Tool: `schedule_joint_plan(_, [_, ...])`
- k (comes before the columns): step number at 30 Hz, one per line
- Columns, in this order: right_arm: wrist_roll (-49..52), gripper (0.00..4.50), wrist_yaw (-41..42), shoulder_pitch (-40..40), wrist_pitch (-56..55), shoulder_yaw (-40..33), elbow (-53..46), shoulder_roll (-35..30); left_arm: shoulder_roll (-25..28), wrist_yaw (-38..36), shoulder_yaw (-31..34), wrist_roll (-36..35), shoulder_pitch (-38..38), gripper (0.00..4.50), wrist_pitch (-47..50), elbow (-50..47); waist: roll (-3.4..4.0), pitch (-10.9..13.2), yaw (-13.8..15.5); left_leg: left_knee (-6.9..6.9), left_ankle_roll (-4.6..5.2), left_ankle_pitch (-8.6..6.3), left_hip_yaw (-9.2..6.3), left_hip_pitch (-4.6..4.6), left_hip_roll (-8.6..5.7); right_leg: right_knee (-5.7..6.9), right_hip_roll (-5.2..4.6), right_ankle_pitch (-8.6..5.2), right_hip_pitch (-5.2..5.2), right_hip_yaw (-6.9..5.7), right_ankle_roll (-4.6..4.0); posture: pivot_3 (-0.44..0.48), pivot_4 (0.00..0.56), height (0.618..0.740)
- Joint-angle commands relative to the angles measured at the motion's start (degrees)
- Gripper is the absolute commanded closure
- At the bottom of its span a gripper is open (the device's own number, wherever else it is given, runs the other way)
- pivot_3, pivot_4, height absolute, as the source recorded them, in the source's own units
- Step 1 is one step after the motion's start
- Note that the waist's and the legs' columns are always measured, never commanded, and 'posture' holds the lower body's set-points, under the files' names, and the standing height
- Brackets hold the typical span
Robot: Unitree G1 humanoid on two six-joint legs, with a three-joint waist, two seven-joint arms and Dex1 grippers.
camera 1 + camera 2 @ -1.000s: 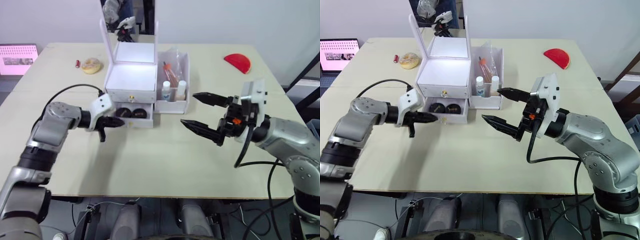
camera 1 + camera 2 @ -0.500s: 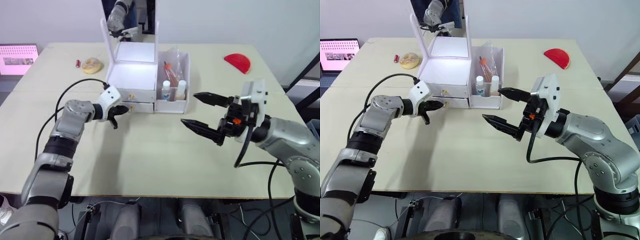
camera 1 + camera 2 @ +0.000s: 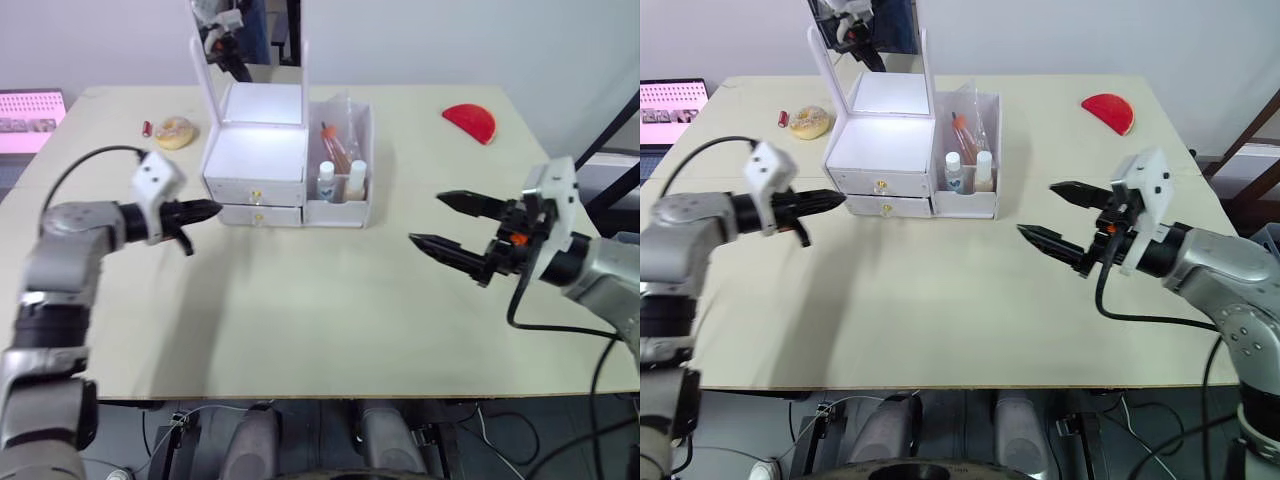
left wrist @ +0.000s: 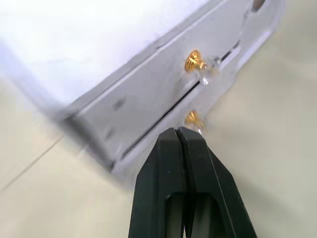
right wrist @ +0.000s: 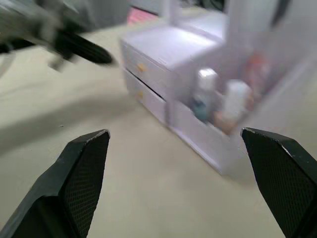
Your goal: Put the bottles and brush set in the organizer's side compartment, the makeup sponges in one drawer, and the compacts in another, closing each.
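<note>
Both drawers of the organizer are shut.
The left gripper, pressed together, is held beside the drawers; the right gripper is spread wide. The bottles are stood in the side compartment.

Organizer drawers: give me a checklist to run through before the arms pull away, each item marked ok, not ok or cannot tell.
1. Top drawer flush with the organizer front: ok.
2. Bottom drawer flush: ok; in the left wrist view only a thin seam shows between the two fronts.
3. Bottles and brush set standing in the side compartment: ok.
4. Left gripper free of the drawers: ok, fingers shut, tip just short of the front corner.
5. Right gripper holding nothing: ok, fingers wide open over bare table.
6. Sponges and compacts inside the shut drawers: cannot tell.
</note>
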Motion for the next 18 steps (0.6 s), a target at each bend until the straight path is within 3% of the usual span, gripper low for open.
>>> schedule_joint_plan(1, [-3.9, 0.0, 3.8, 2.0, -3.5, -3.7, 3.3, -2.1, 4.2, -1.6, 9.4, -4.9, 7.5, 3.93, 2.4, -5.7, 0.02, 0.0, 0.2, 0.03, 0.0, 0.0, 0.01, -0.01, 0.0, 0.0, 0.0, -0.03, 0.0, 0.0, -0.03, 0.0, 0.15, 0.739])
schedule_joint_plan(2, [-4.7, 0.0, 4.6, 3.0, -3.9, -4.2, 4.4, -2.4, 5.5, -2.3, 12.4, -6.5, 10.4, 3.7, 4.0, -6.7, 0.02, 0.0, 0.2, 0.05, 0.0, 0.0, 0.01, -0.04, 0.0, -0.02, 0.0, -0.03, 0.0, 0.0, -0.05, 0.0, 0.15, 0.739])
schedule_joint_plan(4, [-7.0, 0.0, 5.5, 4.8, -6.0, -5.7, 7.0, -2.3, 7.1, -2.6, 18.5, -9.4, 15.5, 2.51, 6.8, -8.8, -0.02, 0.0, 0.4, 0.12, -0.01, 0.0, 0.02, -0.06, 0.0, -0.04, -0.02, -0.04, 0.02, 0.0, -0.08, 0.0, 0.15, 0.739])
schedule_joint_plan(9, [-8.6, 0.0, 9.3, 8.7, -8.0, -9.9, 13.1, -2.1, 8.3, -1.0, 30.1, -12.1, 23.6, 0.04, 8.4, -10.3, -0.03, 0.0, 0.7, 0.21, -0.02, -0.01, 0.02, -0.03, -0.01, -0.04, -0.03, -0.14, 0.09, 0.0, 0.05, 0.0, 0.15, 0.739])
schedule_joint_plan(14, [-11.5, 0.0, 14.8, 13.0, -12.6, -13.6, 20.2, -2.3, 7.1, 0.2, 38.9, -11.6, 32.5, 0.04, 6.9, -11.1, -0.02, 0.0, 0.2, 0.15, -0.02, -0.01, 0.04, 0.03, 0.0, -0.04, -0.03, -0.13, 0.09, 0.0, 0.03, 0.0, 0.15, 0.739])
schedule_joint_plan(18, [-13.2, 0.0, 17.6, 14.3, -15.8, -14.3, 23.9, -1.9, 5.6, 1.1, 41.6, -12.6, 37.3, 0.04, 6.8, -13.0, -0.01, 0.0, 0.1, 0.12, -0.02, -0.01, 0.07, 0.02, 0.0, -0.06, -0.04, -0.14, 0.05, 0.0, 0.02, 0.0, 0.15, 0.739])
